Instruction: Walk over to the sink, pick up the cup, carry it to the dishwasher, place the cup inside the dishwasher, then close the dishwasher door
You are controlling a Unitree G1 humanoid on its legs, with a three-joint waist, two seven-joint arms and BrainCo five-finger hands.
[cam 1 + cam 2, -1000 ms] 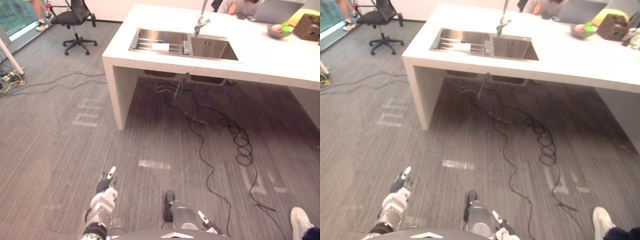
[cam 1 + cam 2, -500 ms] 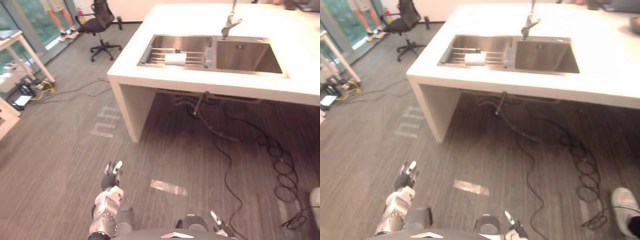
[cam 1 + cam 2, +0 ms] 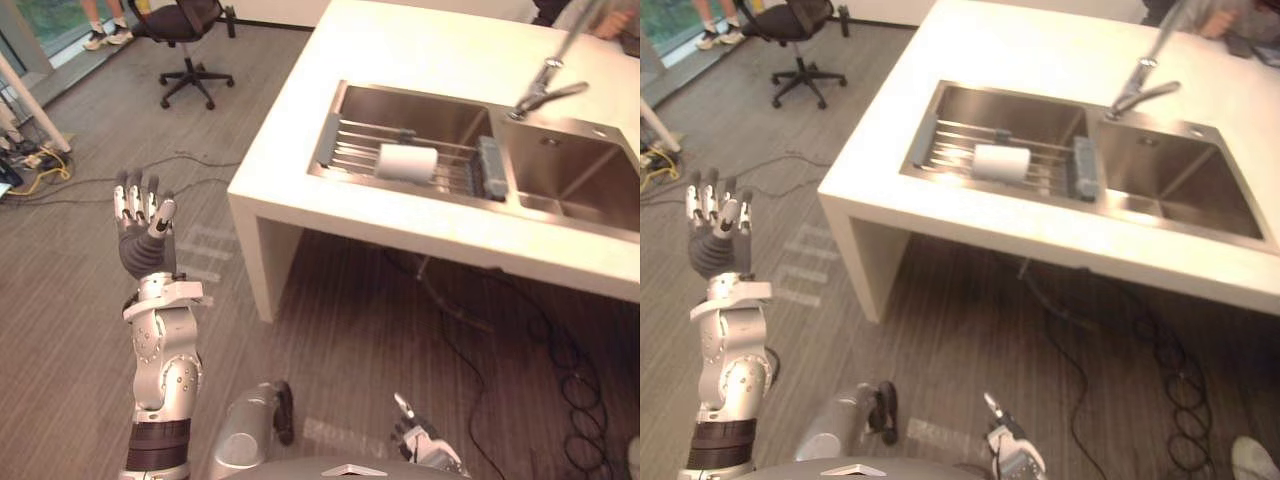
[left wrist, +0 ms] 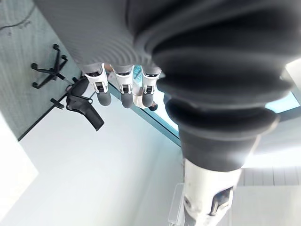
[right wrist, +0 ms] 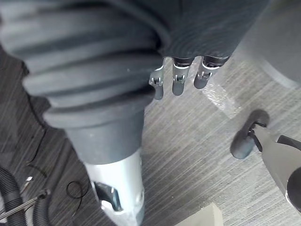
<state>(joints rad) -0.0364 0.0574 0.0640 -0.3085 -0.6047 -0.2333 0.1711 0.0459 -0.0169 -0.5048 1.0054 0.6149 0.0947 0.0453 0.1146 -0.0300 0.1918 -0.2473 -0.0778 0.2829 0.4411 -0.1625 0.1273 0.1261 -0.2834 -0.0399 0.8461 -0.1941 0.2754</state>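
Left hand (image 3: 143,228), raised at frame left, has fingers straight and empty; my right hand (image 3: 425,448) hangs relaxed at bottom centre. White cup (image 3: 406,162) lies sideways on the rack (image 3: 350,158) in the sink (image 3: 420,108), upper centre. Probably light, rigid, slick: grasp around its body.

Above the cup (image 3: 407,162) on the sink rack (image 3: 352,160) is open room; the faucet (image 3: 545,88) stands aside.

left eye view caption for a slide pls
Left hand up and open beside the counter, white cup lying on the sink rack.
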